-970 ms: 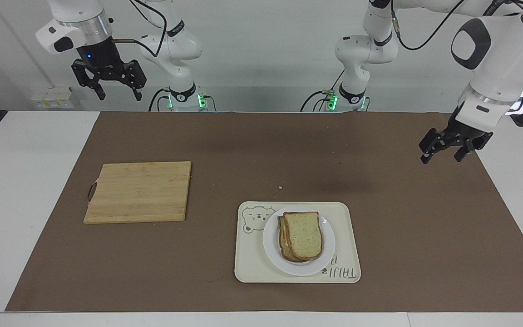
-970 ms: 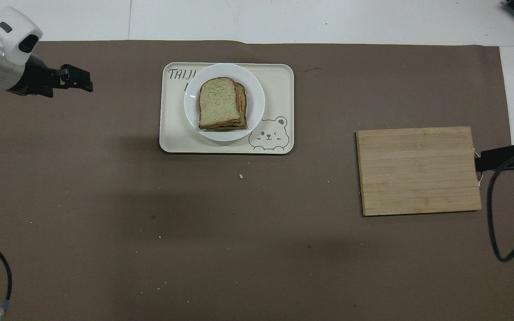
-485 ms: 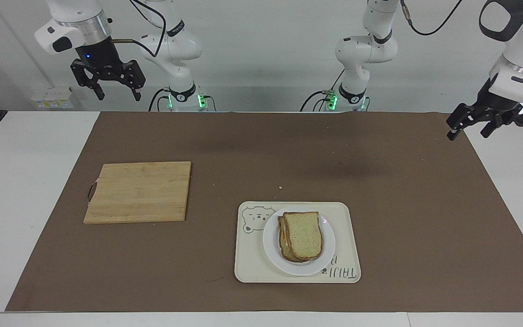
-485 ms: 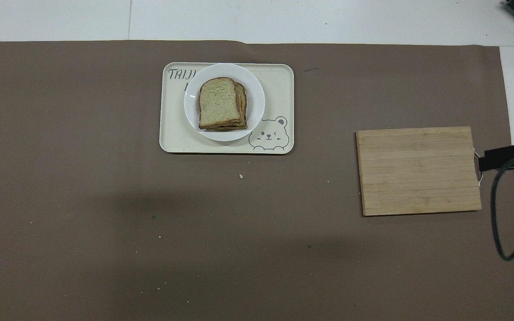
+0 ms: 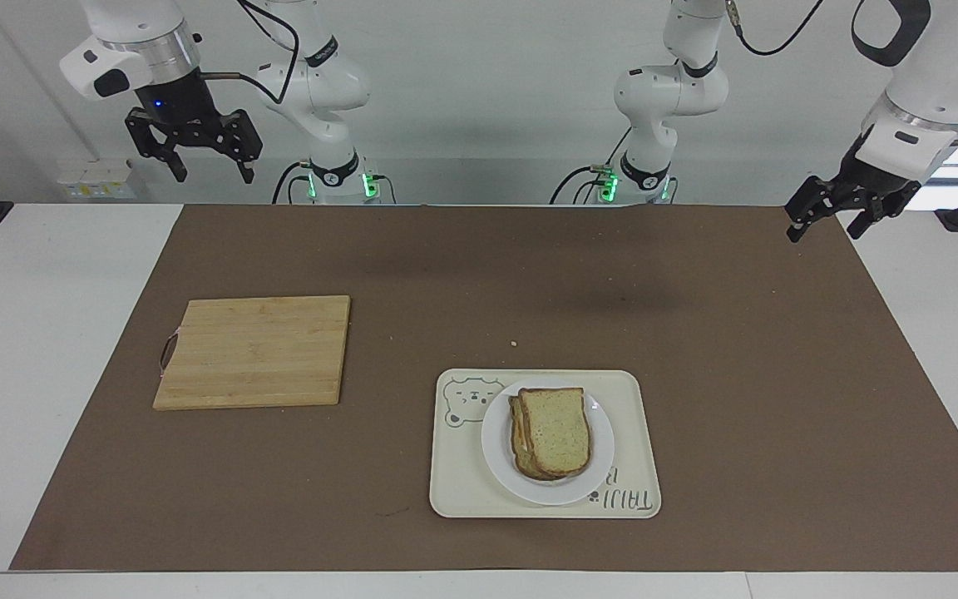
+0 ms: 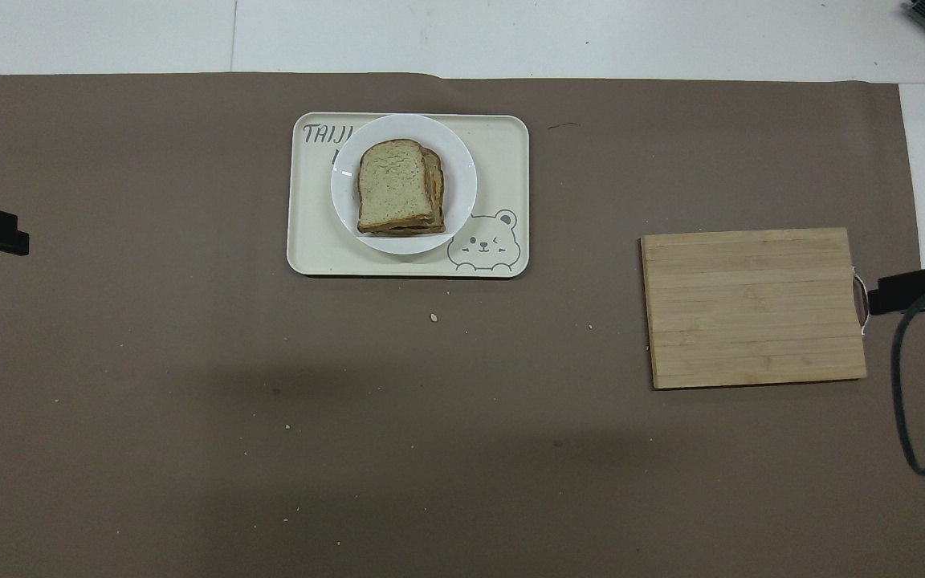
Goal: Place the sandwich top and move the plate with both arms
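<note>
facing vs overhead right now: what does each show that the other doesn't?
Facing only: both arms in part, cut off at the top edge, the left gripper and right gripper raised, open, empty, over the mat's corners nearest the robots.
Overhead only: little extra; the grippers show as mere black tips at the edges.
Both: the sandwich top stacked on the plate, plate on the bear tray, bare cutting board toward the right arm's end.

- Bright, even light from above; both views sharp, no blur
- Soft, faint shadows on the brown mat [image 5: 479, 274] toward 12 o'clock; small glare on the plate [image 5: 604, 433] rim
</note>
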